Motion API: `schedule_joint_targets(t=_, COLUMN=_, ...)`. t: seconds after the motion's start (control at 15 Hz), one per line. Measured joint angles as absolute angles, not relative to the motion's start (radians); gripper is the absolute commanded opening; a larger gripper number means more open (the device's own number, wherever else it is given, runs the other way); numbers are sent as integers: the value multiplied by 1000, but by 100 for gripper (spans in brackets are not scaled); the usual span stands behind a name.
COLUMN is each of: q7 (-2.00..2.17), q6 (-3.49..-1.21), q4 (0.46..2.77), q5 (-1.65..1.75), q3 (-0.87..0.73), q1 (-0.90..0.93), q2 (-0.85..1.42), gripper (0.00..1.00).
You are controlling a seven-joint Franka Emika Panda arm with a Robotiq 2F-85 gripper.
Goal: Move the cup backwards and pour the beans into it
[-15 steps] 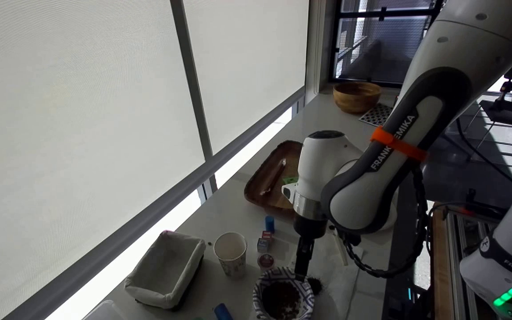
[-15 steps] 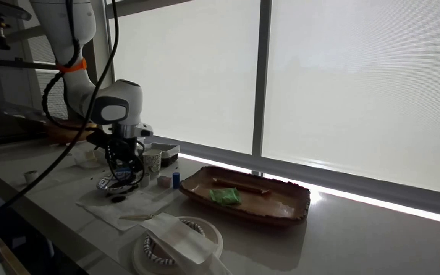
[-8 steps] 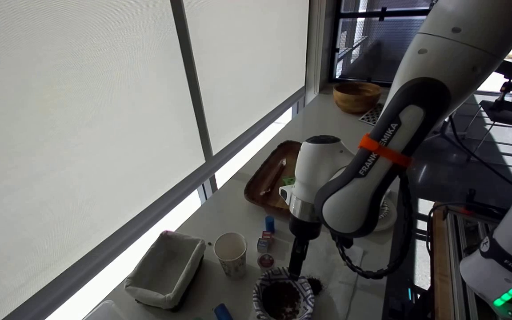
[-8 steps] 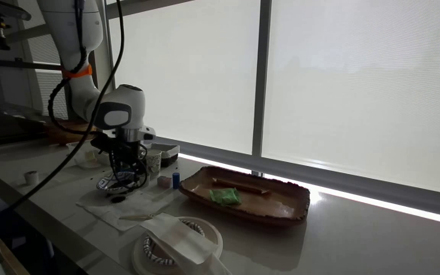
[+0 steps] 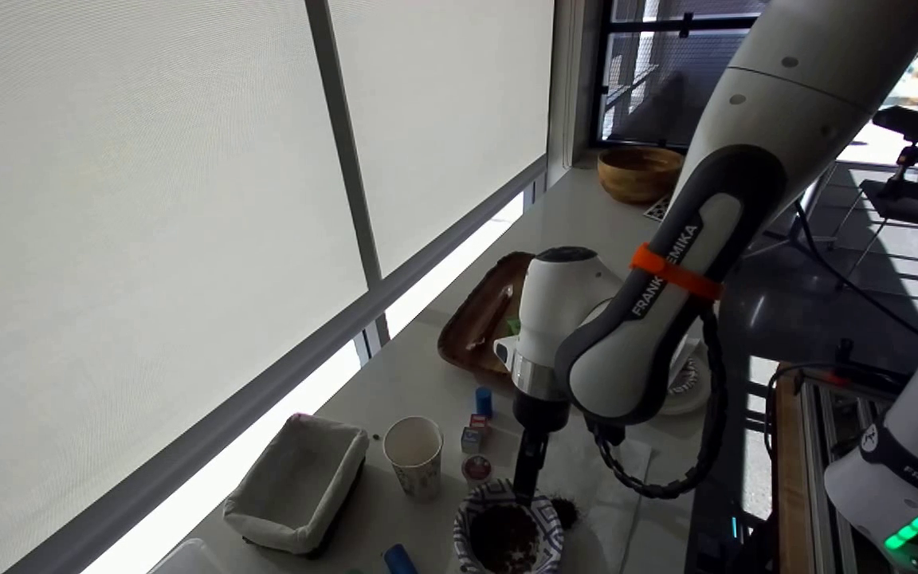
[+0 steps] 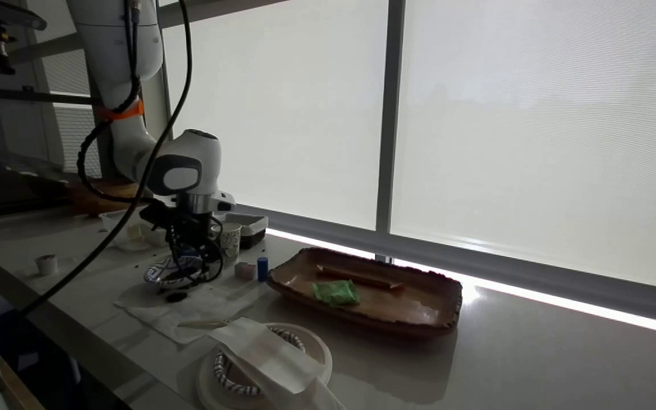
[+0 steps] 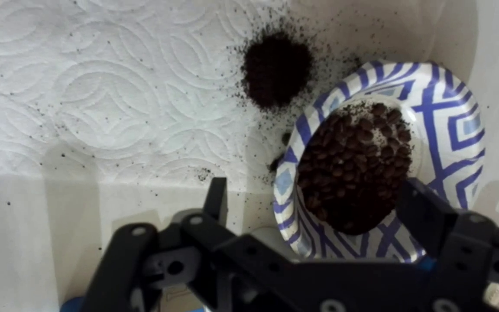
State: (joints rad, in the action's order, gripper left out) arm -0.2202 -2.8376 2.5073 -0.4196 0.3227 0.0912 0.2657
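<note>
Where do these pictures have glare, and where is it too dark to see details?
In both exterior views the blinds are very bright; in an exterior view a glare spot lies on the counter beside the tray; in the wrist view the gripper looks almost black, and the beans in the bowl show singly higher up but merge into darkness lower down.

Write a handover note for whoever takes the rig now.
Gripper: open; in the wrist view the rim of the patterned bowl lies between its jaws; contact can't be told.
Beans: in that bowl; a heap of fine dark bits lies on the paper towel beside it.
Cup: presumably the upright paper one beside the lined basket; no beans visible inside.
Done: no step can be confirmed.
Left: the pour, probably by gripping the bowl; cup back first if undone.
</note>
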Motion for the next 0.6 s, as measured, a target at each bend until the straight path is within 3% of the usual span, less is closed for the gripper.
schedule_joint_targets(t=0.47, q7=-2, q6=-2810, q4=2444, q5=-117, q3=190, q1=193, q2=355, gripper=100)
schedule_joint_targets(t=0.53, q7=-2, q6=-2810, q4=2432, q5=-116, q3=191, q1=195, q2=364, gripper=93)
schedule_joint_targets(t=0.6, q7=-2, q6=-2810, q4=2422, q5=-116, q3=194, q1=195, q2=370, gripper=74)
